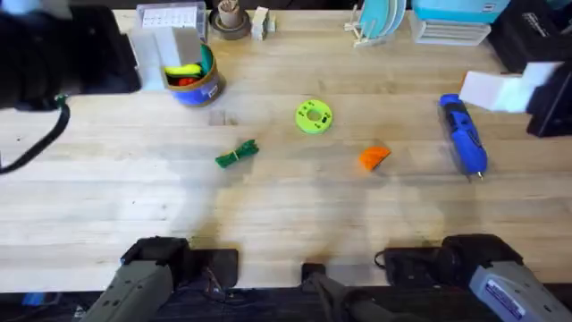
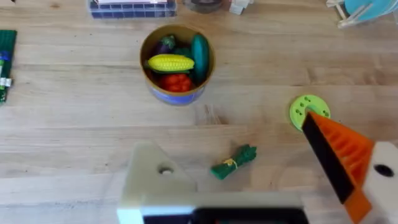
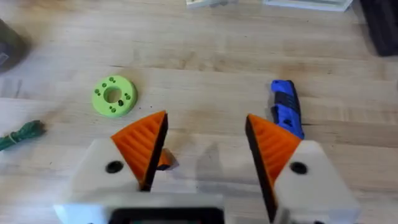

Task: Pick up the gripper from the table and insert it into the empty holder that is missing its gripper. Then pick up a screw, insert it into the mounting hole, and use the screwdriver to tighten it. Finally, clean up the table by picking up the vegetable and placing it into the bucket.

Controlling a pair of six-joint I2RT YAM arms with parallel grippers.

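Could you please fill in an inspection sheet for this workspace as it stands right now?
Surface: wooden table, bare in the near part.
Job's things: loose orange gripper lying mid-table; blue screwdriver lying to its right; green vegetable lying to its left; bucket already holding toy produce.
Holder: left gripper has one white mount lacking its orange tip.
Clutter: lime-green disc; containers and a rack along the far edge.
Grippers: right gripper open, both orange tips fitted, holding nothing.
Cables: black cable at far left.
Surroundings: dark equipment at the table's edges.
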